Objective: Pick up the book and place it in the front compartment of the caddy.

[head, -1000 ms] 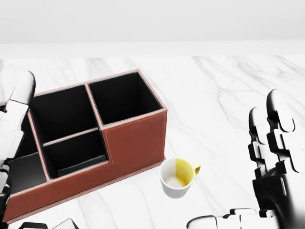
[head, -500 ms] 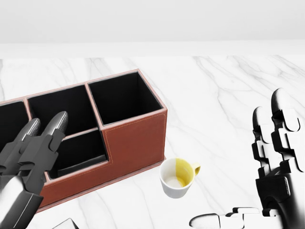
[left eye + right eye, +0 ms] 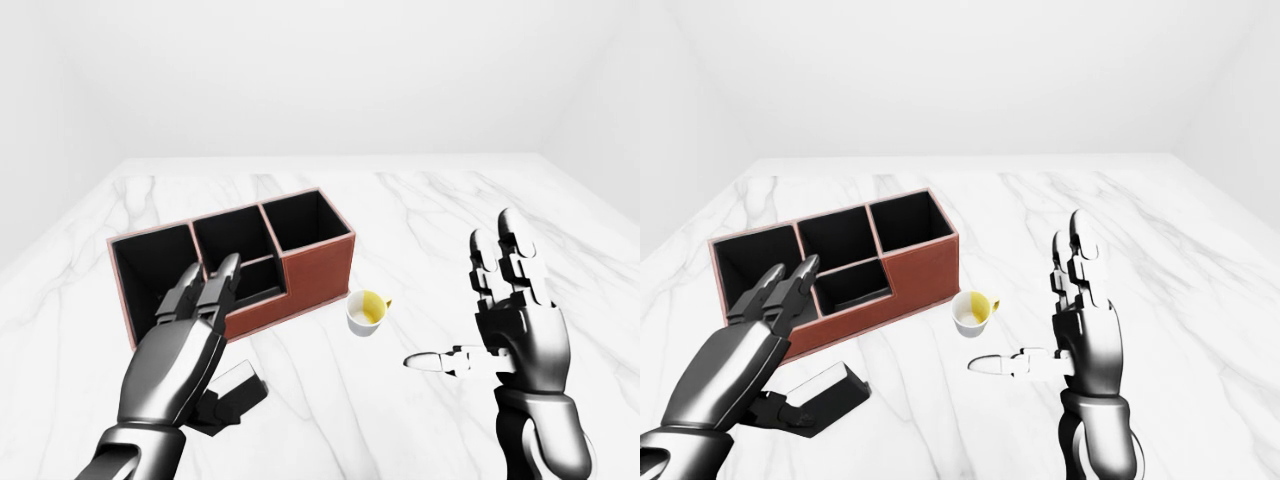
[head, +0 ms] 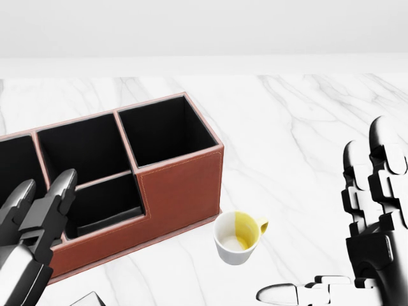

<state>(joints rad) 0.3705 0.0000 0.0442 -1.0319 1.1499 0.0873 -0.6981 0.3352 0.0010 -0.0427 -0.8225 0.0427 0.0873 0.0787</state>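
The brown leather caddy (image 4: 180,189) with black compartments lies left of centre in the head view; a low compartment (image 4: 102,203) sits along its near side. The black-and-white book lies on the table under my left hand, in front of the caddy. My left hand (image 3: 234,325) hovers open below and left of the caddy, its fingertips (image 4: 62,182) overlapping the caddy's low wall and its thumb (image 3: 828,392) spread out beneath. My right hand (image 3: 460,295) is raised at the right, open with fingers upright and thumb pointing left, holding nothing.
A white cup with a yellow inside (image 4: 237,237) stands just right of the caddy's lower corner. The white marble table (image 4: 306,115) stretches to plain white walls at the top of the views.
My left hand swung in from the head view's left edge, crossed over the caddy's low part and has sunk lower. My right hand drifted slightly right. Caddy and cup stayed put.
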